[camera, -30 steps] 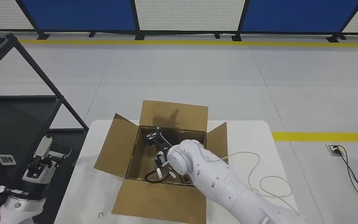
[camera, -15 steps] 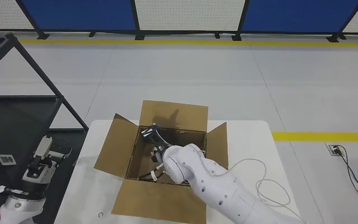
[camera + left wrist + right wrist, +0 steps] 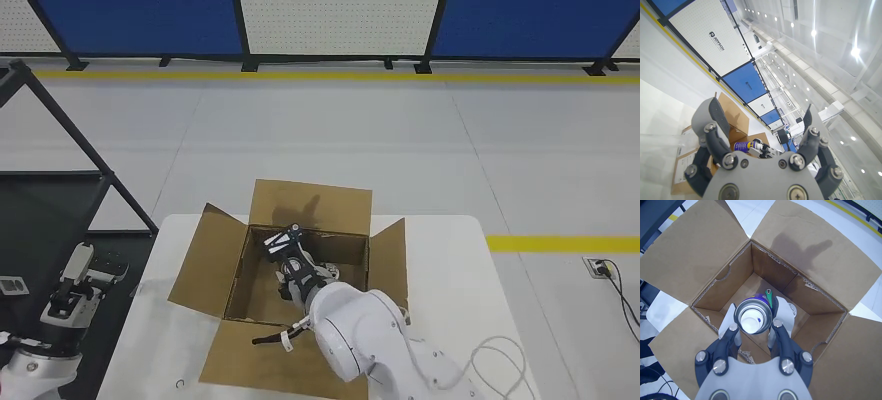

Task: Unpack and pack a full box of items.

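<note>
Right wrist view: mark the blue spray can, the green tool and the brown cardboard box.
blue spray can [image 3: 753, 317], right wrist view, on its end facing the camera.
green tool [image 3: 769, 298], right wrist view, on its handle.
brown cardboard box [image 3: 772, 271], right wrist view, on an inner wall.

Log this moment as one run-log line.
right gripper: jaws shut on spray can over open box | left gripper: jaws open, empty

Blue partition panels [image 3: 140, 25], yellow floor line [image 3: 560, 243]
</note>
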Robot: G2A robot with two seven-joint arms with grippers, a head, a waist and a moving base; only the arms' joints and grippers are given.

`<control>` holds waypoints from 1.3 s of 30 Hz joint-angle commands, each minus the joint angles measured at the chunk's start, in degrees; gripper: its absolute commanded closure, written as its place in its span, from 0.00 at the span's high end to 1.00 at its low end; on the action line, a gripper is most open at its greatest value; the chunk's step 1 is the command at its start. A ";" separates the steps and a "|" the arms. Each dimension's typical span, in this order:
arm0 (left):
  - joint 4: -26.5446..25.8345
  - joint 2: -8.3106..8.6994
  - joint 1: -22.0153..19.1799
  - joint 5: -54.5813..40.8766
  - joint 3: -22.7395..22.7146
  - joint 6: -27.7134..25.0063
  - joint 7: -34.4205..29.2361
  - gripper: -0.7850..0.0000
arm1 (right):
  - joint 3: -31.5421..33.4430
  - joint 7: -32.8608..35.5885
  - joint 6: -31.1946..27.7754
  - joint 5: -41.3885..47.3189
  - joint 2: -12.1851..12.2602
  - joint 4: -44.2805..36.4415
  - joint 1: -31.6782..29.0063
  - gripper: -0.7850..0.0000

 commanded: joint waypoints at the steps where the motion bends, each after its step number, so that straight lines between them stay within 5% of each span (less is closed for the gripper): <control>1: 0.00 0.00 0.00 0.00 0.00 0.00 0.00 1.00 | 0.00 0.00 0.00 -0.01 0.00 -0.03 -0.01 0.00; 12: 0.00 0.00 0.00 0.00 0.00 0.00 0.00 1.00 | 1.63 -2.18 -2.96 0.56 -0.24 -2.88 -1.75 0.00; 18: 0.00 0.00 0.00 0.00 0.00 0.00 0.00 1.00 | 6.94 2.01 -2.88 -2.67 0.62 -14.22 -4.74 0.00; 28: 0.00 0.00 0.00 0.00 0.00 0.00 0.00 1.00 | 20.66 10.72 -1.72 -10.18 2.97 -38.01 -18.73 0.00; 39: 0.00 0.00 0.00 0.00 0.00 0.00 0.00 1.00 | 31.83 6.72 4.49 -12.19 3.15 -38.26 -25.20 0.00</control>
